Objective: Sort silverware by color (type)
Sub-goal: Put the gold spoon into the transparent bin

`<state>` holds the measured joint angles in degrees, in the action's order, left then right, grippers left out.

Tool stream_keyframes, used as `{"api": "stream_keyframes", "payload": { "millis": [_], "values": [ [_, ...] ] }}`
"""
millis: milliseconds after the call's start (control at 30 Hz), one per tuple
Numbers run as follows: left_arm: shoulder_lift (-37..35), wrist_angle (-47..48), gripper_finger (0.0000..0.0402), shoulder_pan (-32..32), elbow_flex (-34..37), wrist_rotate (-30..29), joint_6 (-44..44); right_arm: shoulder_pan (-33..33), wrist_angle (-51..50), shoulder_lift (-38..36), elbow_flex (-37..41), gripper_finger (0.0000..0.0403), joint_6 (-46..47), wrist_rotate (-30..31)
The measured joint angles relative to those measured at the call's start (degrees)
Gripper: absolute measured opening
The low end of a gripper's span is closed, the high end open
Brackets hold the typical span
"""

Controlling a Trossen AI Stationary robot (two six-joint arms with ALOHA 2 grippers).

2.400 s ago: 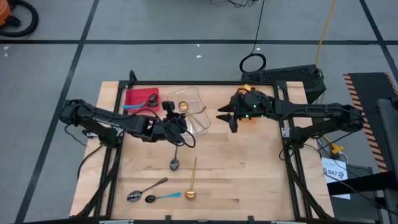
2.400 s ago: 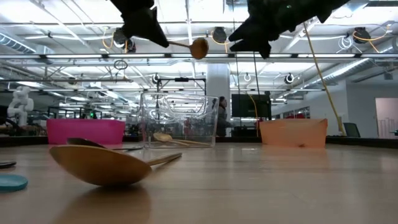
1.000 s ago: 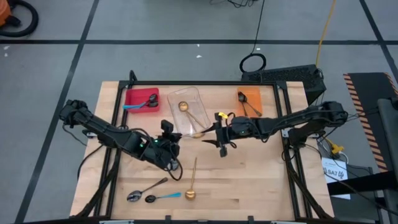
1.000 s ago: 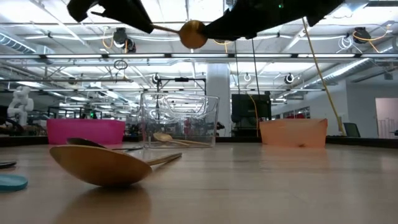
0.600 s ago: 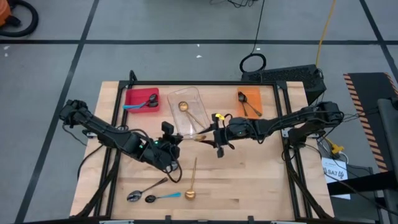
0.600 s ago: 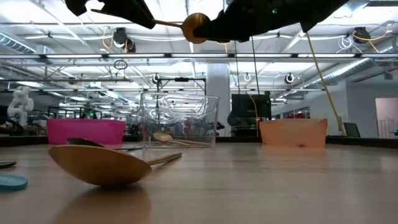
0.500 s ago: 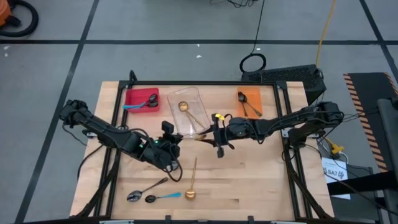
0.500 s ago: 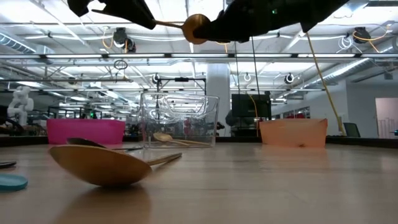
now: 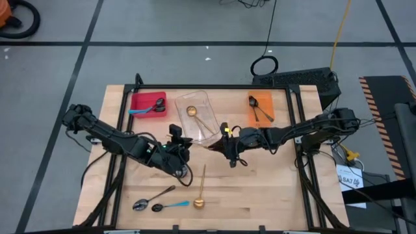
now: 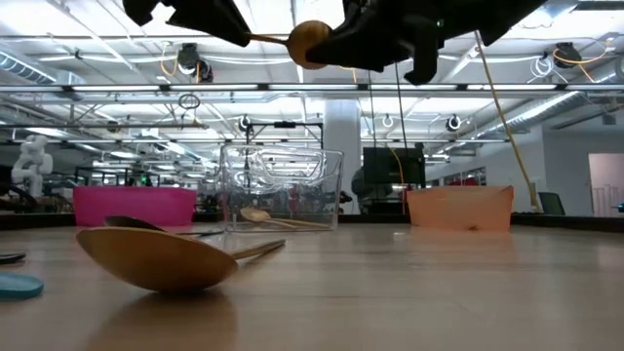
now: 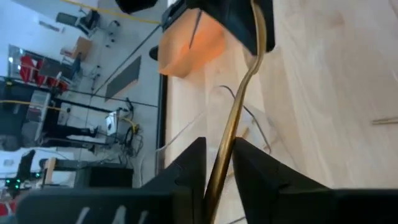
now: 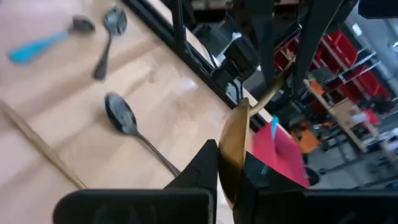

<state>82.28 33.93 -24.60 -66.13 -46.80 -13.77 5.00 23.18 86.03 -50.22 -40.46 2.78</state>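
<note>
Two grippers now share one gold spoon (image 10: 310,41), held up in the air clear of the table (image 9: 260,188). A second ago the right gripper (image 12: 231,155) stood spread beside the spoon's bowl. Now its fingers are pressed together on that bowl, which shows edge-on between them in the right wrist view. The left gripper (image 11: 217,155) has the slim handle running through it, but whether it is still pinching or has begun to let go cannot be told.

This reads as a handover partway through. The spoon is passing from the left arm to the right, which I judge will carry it to the clear bin (image 9: 198,117). That bin is near the right gripper on its far side and already holds gold spoons.

The spoon's long axis runs close to level, straight from one gripper to the other. Its handle end is at the left gripper and its bowl points at the right gripper, tucked into its grip. Well below the pair and to their near side, another gold spoon (image 9: 201,188) lies on the table unsorted.
</note>
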Motion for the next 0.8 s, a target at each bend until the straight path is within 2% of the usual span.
{"api": "stream_keyframes", "payload": {
  "millis": [167, 333, 400, 500, 667, 800],
  "values": [
    [-0.1, 0.4, 0.0084, 0.4, -0.1, 1.3, 4.5, 0.9, -3.1, -0.6, 0.0, 0.0004, -6.8, 8.3],
    [-0.8, 0.2, 0.0086, 2.1, -0.1, 8.7, 7.6, 2.3, -8.4, -0.6, 0.0, 0.0004, -16.6, 16.8],
    [-1.4, 1.2, 0.0086, 2.8, -0.1, 10.8, 8.5, 3.1, -11.4, -0.6, 0.0, 0.0004, -23.8, 19.6],
    [-3.4, 0.1, 0.0087, 4.8, -0.1, 14.5, 8.1, 4.5, -14.8, -0.6, 0.0, 0.0004, -35.4, 27.4],
    [-5.0, -3.7, 0.0087, 9.9, -0.1, 18.9, 5.0, 6.2, -14.4, -0.6, 0.0, 0.0004, -53.8, 37.6],
    [-3.5, -7.3, 0.0088, 14.9, -0.1, 26.1, 3.0, 6.4, -14.4, -0.3, 0.0, 0.0004, -63.8, 39.5]
  ]
}}
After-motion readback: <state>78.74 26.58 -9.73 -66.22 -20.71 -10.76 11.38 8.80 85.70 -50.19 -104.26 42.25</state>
